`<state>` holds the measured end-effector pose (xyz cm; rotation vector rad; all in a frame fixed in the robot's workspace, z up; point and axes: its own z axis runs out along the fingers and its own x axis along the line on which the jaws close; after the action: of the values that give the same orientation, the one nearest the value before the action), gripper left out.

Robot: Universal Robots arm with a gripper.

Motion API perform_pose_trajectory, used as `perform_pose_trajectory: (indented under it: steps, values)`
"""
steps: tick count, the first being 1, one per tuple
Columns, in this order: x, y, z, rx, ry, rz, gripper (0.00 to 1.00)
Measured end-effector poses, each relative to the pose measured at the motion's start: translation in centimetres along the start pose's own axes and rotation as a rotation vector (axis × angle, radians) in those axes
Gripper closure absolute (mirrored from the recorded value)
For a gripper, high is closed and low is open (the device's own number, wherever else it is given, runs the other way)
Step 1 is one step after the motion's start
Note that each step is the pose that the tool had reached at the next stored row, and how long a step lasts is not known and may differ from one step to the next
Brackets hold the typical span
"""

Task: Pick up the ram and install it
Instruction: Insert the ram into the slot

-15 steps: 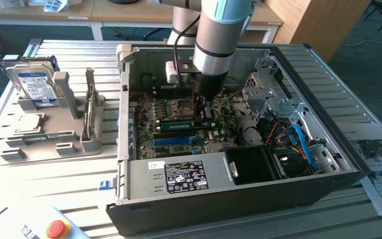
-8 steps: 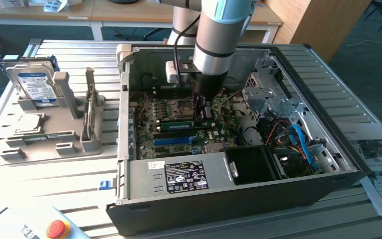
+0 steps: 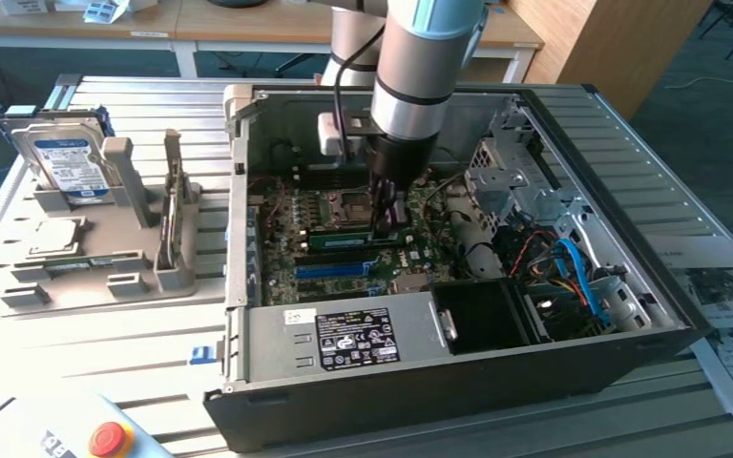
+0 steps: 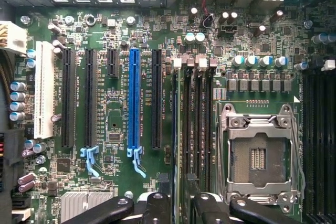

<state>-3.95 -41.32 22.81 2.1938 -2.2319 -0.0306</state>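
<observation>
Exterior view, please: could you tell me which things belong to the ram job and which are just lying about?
Job:
gripper, open, low over the motherboard
ram, apparently the green stick at the slots
ram slots
case

Lying about:
hard drive
processor chip
papers
red button

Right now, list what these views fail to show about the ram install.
Memory slots: wrist view, one end hidden behind the hand.
Same slots, exterior view: partly blocked by the arm.
Green strip by the hand: exterior view, too small to confirm as the ram.
</observation>
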Motion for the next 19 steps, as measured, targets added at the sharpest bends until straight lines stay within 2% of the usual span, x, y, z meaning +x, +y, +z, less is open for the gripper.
perform_pose_trajectory:
  steps: [7, 19]
  values:
    - [0.0, 0.01, -0.79, 0.0000, 0.0000, 0.000, 0.75]
    - [0.0, 0.05, -2.74, 0.0000, 0.0001, 0.000, 0.75]
